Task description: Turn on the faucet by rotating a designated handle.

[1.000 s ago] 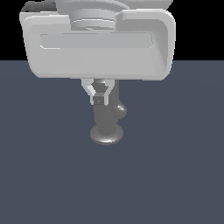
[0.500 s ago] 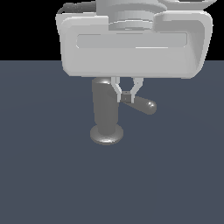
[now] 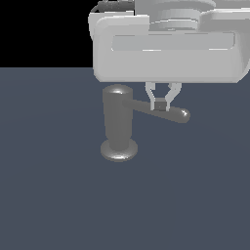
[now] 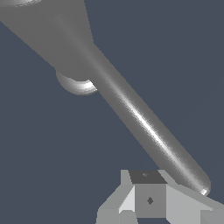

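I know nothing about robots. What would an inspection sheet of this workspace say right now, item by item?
Surface: flat dark blue-grey floor, evenly lit.
Job's things: a glossy dark-grey faucet stands upright on a round base; its thin handle sticks out toward the exterior view's right, tilted slightly down.
Clutter: nothing seen.
Gripper: the white gripper hangs over the handle near its middle; whether its fingers touch the rod or are open cannot be told.
Cables: a short dark cable or connector on top of the gripper's white body, at its left.
Surroundings: the arm's large white body fills the top of the exterior view; black background behind it.
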Controlling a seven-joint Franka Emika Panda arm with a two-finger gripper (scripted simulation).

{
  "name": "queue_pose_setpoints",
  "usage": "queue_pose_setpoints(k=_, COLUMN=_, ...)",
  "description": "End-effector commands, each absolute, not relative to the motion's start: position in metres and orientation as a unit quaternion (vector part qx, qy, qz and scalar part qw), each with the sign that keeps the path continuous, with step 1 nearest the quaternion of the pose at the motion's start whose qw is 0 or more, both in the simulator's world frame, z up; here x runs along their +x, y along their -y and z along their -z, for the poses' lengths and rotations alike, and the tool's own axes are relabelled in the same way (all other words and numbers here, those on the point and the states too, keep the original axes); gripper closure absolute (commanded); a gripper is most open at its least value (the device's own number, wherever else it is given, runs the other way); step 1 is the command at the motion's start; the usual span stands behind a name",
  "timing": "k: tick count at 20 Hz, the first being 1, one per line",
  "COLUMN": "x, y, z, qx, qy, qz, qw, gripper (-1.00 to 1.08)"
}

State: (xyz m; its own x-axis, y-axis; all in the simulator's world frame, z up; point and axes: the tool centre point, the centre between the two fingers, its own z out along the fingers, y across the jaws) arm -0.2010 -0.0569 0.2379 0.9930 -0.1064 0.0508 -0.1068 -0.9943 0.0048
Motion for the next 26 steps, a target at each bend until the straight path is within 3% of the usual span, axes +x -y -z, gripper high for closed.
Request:
queue_pose_setpoints(k=1, x=-0.195, y=0.063, z=-0.237, qx=0.998, qy=0.054, qz=-0.025, qw=0.004, gripper=1.08)
queue_pose_setpoints(k=26, x=-0.138, y=0.13, z=-0.228, qx=0.998, qy=0.061, qz=-0.011, qw=0.002, gripper=1.08)
